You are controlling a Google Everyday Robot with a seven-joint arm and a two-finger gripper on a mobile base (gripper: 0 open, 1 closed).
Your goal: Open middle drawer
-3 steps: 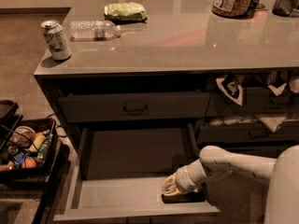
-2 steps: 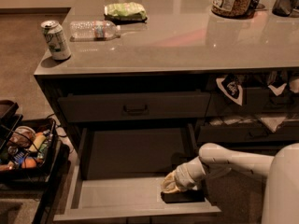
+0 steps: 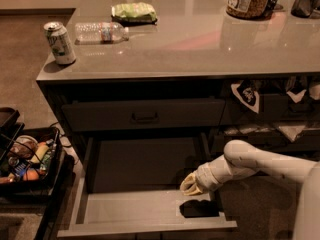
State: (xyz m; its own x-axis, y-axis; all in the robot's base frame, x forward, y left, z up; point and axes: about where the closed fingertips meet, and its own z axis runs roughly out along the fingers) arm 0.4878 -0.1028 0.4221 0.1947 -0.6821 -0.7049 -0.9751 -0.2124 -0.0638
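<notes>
Clearly the middle drawer stands pulled far out beneath the counter, so little is left. My gripper hangs over its right side; clenched or released, I cannot tell.

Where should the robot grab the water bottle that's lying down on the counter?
Around the middle of the clear plastic water bottle, coming straight down from above. It lies on its side, stretched left to right, so its round body is narrowest across. The pincer is far from it, low over the open grey middle drawer.
</notes>
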